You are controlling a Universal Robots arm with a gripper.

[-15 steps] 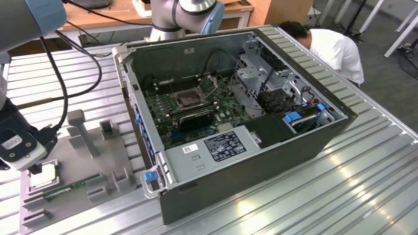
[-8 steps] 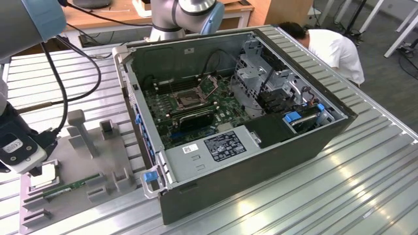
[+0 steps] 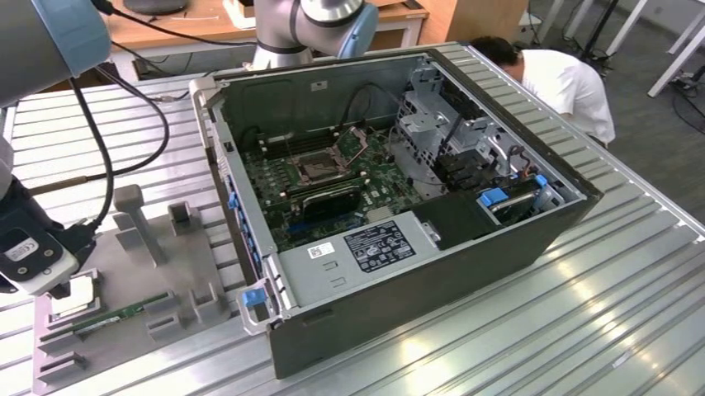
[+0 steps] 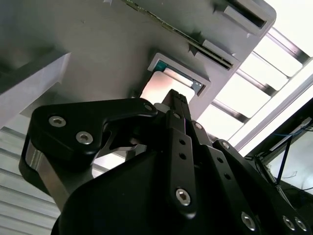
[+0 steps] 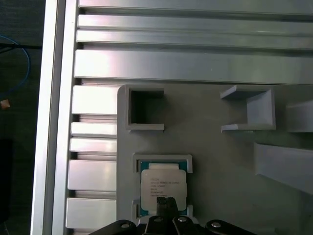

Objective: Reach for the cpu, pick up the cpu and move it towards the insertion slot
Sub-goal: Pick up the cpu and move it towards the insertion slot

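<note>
Exterior view: tool (image 3: 55,276) over the grey fixture (image 3: 138,272); cpu (image 3: 79,294) seated just beneath it; insertion slot (image 3: 319,167) well apart, inside the open case (image 3: 441,272).
Second wrist view: the tool's tip is just above the cpu; contact unclear.
First wrist view: cpu level in its pocket.
Tool's state: you cannot tell.
Step, by your judgement: reach. The grasp likely calls for a centred hold.

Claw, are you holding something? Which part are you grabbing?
Nothing looks held yet. The claw hovers over one edge of the cpu, which lies flat in its pocket in the grey tray. Touching or not, I cannot tell.
</note>
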